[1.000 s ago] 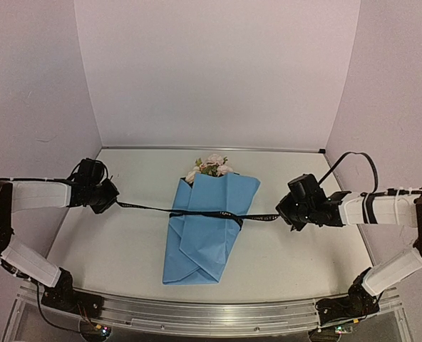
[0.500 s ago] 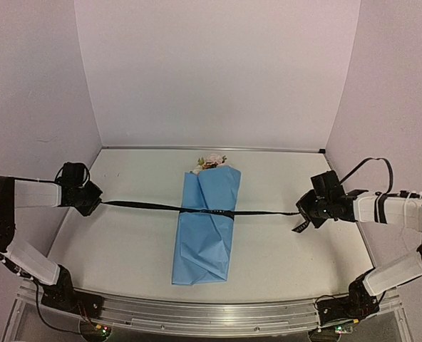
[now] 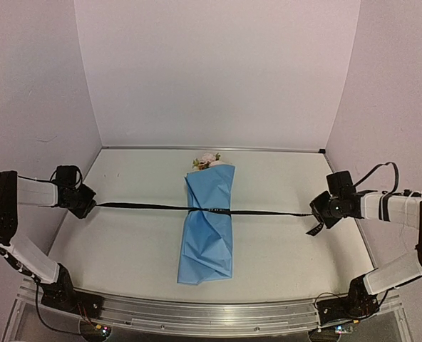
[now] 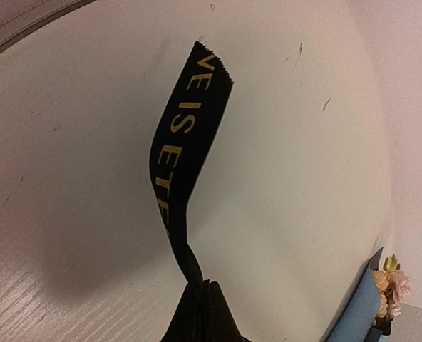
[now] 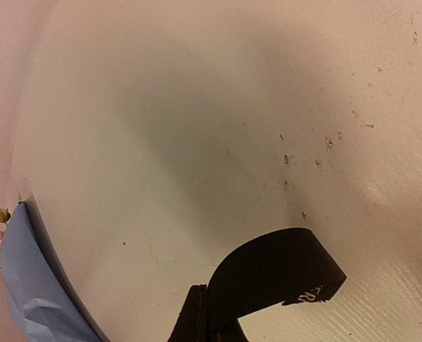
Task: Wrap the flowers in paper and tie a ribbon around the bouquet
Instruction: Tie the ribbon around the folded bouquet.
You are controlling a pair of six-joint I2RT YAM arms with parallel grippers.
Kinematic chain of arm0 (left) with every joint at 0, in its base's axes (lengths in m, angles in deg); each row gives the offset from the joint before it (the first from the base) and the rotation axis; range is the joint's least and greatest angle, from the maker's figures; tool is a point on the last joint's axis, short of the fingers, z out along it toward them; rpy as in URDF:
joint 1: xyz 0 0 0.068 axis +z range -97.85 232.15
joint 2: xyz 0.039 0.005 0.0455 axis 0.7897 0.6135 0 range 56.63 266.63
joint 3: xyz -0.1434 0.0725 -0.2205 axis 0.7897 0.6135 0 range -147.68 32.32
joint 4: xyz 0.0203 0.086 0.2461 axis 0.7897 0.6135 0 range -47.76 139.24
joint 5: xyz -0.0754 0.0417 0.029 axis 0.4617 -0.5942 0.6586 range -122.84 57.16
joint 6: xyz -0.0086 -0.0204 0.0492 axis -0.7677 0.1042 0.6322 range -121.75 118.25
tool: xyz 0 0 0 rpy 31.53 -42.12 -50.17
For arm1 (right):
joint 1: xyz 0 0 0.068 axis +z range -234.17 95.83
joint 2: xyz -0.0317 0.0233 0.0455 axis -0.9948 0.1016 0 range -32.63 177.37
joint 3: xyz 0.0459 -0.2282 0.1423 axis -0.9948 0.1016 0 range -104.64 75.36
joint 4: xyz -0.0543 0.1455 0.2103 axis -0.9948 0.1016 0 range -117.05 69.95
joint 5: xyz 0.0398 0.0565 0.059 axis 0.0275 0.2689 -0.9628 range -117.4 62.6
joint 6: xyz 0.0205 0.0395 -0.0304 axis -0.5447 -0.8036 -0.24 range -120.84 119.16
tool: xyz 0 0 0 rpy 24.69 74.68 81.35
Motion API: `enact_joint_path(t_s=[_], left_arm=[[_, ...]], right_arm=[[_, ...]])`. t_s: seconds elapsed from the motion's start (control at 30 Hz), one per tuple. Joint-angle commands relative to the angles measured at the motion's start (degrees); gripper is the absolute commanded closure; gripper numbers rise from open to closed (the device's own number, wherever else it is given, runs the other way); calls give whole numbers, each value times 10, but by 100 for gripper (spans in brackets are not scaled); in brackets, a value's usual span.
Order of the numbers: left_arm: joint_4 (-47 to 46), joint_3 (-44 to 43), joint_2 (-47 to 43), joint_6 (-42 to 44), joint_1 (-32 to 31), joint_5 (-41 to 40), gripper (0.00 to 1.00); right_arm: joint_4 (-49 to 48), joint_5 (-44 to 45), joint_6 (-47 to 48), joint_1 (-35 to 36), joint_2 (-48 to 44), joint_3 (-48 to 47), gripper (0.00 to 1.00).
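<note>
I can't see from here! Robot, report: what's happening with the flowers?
Left gripper shut on ribbon, right gripper shut on other end. Ribbon taut across wrapped bouquet. Nothing seen in the way.

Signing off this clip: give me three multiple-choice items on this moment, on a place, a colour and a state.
1. Where do the flowers stick out of the bouquet? A the near end; B the far end; C the left side.
2. What colour is the paper on the outside? A red; B white; C light blue.
3. How does the ribbon lie? A stretched across the bouquet between the left gripper and right gripper, both shut on it; B heaped in a loose pile; C dangling from one gripper.
Answers: 1 B, rose heads show at the end away from the arms. 2 C, the visible wrap is light blue. 3 A, it runs straight from gripper to gripper.
</note>
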Motion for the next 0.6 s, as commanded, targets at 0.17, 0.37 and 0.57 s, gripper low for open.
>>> enact_joint_path(t_s=[0.17,0.37,0.57], left_arm=[[-19,4,5,21,67,-3,100],[-19,0,4,35,104,12,100],[-20,10,1,44,146,33,100]], right_arm=[[17,4,30,-74,-21,30,100],[17,-10,38,-111,-26,28,100],[16,-29,45,-159,-32,37,100]])
